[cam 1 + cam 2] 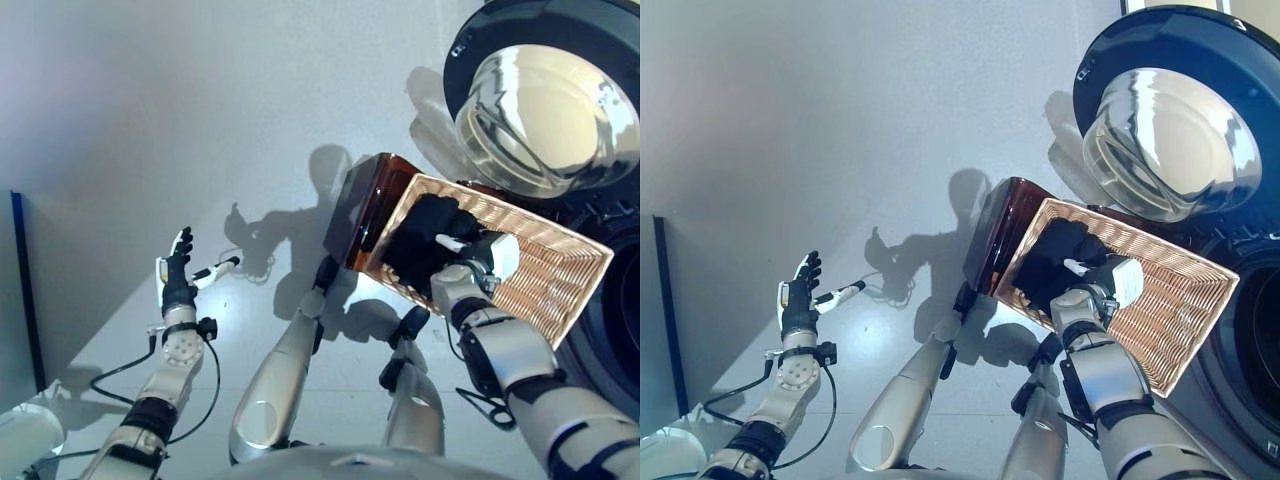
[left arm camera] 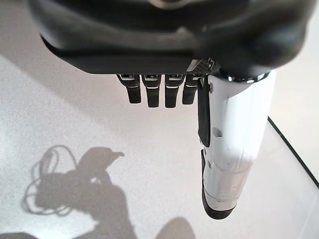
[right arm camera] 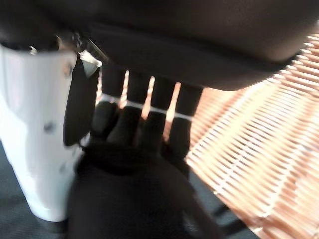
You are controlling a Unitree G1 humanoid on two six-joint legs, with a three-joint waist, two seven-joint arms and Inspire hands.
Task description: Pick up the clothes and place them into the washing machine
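Observation:
A black garment (image 1: 415, 245) lies bunched at the left end of the shallow wicker basket (image 1: 560, 285). The basket rests on a low dark brown box (image 1: 362, 205) beside the washing machine. My right hand (image 1: 478, 258) is down in the basket on the garment. In the right wrist view its fingers (image 3: 149, 119) curl into the black cloth (image 3: 129, 199), with the white-covered thumb on the other side of the bunch. My left hand (image 1: 178, 275) is held out over the floor far to the left, fingers straight and empty (image 2: 154, 92).
The washing machine's round glass door (image 1: 545, 105) stands open above the basket, and the dark drum opening (image 1: 615, 330) is at the right edge. A thin dark strip (image 1: 22, 290) runs along the floor at the far left.

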